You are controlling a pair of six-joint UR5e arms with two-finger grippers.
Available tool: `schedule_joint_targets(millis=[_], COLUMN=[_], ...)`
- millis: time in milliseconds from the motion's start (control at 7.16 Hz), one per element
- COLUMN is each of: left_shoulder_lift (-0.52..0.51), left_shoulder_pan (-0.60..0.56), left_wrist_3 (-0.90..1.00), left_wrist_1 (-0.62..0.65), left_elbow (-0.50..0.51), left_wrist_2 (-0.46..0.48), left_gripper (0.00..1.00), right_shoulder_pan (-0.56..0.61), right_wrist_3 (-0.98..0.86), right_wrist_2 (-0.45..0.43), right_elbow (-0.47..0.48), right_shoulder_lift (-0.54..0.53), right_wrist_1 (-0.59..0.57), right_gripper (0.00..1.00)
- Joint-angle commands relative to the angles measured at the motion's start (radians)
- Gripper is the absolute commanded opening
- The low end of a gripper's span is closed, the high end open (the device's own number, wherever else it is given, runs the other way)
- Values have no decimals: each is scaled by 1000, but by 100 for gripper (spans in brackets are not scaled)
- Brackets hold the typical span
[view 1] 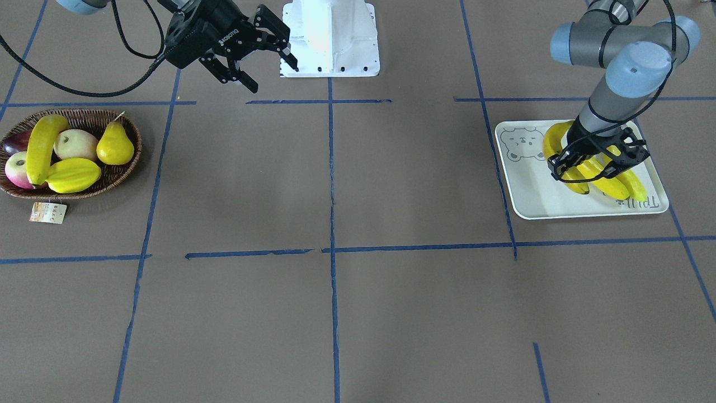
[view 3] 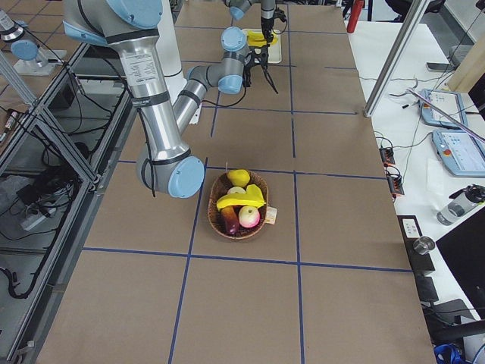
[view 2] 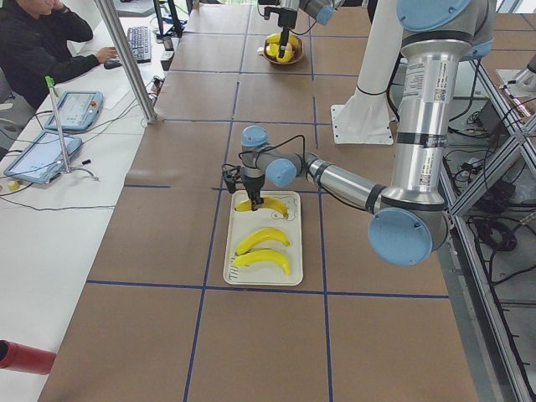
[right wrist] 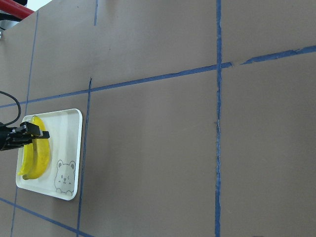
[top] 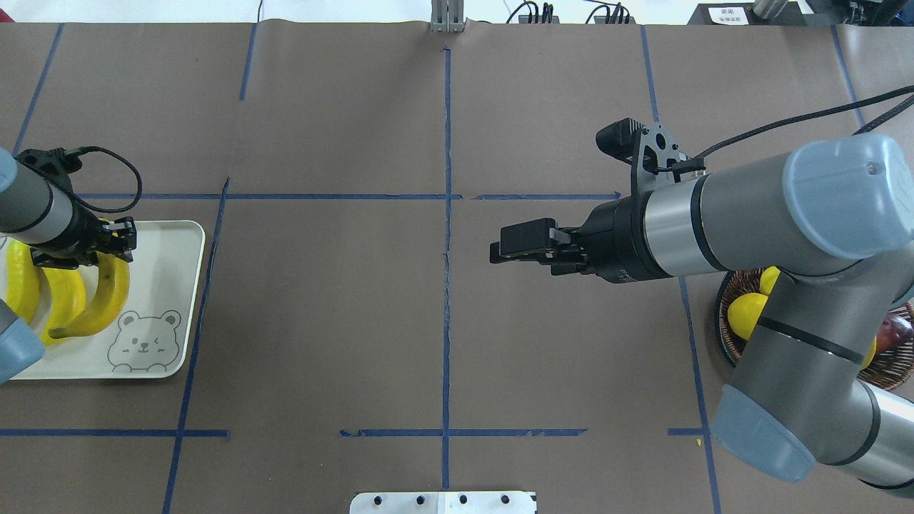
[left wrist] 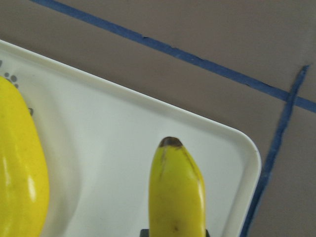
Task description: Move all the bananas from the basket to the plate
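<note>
One banana sits in the wicker basket, lying among the apples. The starfruit touches its lower end and the pear sits at the basket's other side. The other three bananas lie side by side on the bear-printed plate, which is well apart from the basket at the opposite end of the table. My left gripper is low over that plate. Its jaws are closed on the banana nearest the bear, clamping it. My right gripper hangs in the air near the middle of the table, well away from the basket, with its jaws apart and nothing between them. I judge the last banana to be light, stiff and smooth-skinned, so it could roll or slip in the fingers. I'd take it across its narrow width at mid-length, where it rides highest above its neighbours, and avoid the tapered ends.
</note>
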Motion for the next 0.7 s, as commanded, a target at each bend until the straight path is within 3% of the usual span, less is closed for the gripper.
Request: schedule_joint_targets(millis=[0, 140, 559], left_shoulder_lift=[3, 0, -5], left_shoulder_pan=[0, 3, 0], left_wrist_3=[1, 0, -3], left_wrist_1=[-4, -6, -59], left_elbow=[21, 25, -4], left_wrist_2=[13, 13, 0], left_gripper=[26, 99, 100], right_shoulder_pan=[3, 11, 89], right_wrist_3=[7, 7, -1], right_wrist_2=[0, 1, 26], right_elbow=[1, 1, 9], right_shoulder_lift=[1, 0, -98], right_wrist_1=[1, 0, -3], right_gripper=[100, 100, 100])
